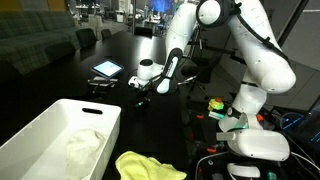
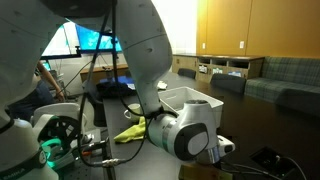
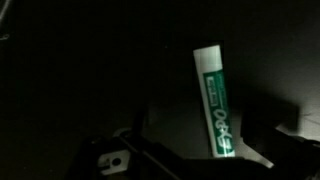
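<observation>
In the wrist view a white stick with a green printed label (image 3: 214, 100) lies on the dark table. It reaches down between my gripper's (image 3: 200, 138) two dark fingers (image 3: 262, 126), which stand apart on either side of it without touching it. The gripper is open and holds nothing. The first exterior view shows the gripper (image 1: 140, 90) (image 2: 222, 150) hanging low over the black tabletop at the end of the white arm. I cannot make out the stick in either exterior view.
A white bin (image 1: 40, 130) (image 2: 192, 98) holding a pale cloth (image 1: 82, 148) stands at the table's edge. A yellow cloth (image 1: 140, 165) (image 2: 130, 132) lies beside it. A lit tablet (image 1: 106, 68) rests farther back. Cables and a monitor (image 2: 95, 40) crowd the robot's base.
</observation>
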Controlling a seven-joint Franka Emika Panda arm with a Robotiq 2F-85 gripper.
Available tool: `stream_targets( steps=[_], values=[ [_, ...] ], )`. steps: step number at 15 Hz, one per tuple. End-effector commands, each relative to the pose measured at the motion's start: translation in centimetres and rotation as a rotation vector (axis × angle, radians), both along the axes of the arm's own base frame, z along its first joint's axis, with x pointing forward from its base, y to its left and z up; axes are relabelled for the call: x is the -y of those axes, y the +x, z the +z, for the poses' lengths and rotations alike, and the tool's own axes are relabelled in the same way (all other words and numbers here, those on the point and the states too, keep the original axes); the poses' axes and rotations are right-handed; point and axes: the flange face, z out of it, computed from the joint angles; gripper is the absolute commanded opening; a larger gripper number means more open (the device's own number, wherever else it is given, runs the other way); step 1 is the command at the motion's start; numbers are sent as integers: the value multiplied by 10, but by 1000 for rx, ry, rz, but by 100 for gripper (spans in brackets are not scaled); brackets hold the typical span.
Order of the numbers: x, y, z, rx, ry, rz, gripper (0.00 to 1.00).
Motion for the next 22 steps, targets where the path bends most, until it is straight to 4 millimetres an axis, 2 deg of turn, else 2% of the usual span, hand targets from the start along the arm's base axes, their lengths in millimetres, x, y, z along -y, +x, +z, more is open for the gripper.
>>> stream_targets(
  steps=[1,7,20,21,22],
  values=[
    [5,1,19,-2,-25,8,100],
    [5,7,30,-10,-51,12,100],
    [1,16,25,-59,-57,35,100],
    [0,17,25,-60,-57,37,99],
    [0,18,24,-61,-57,40,90]
  ],
)
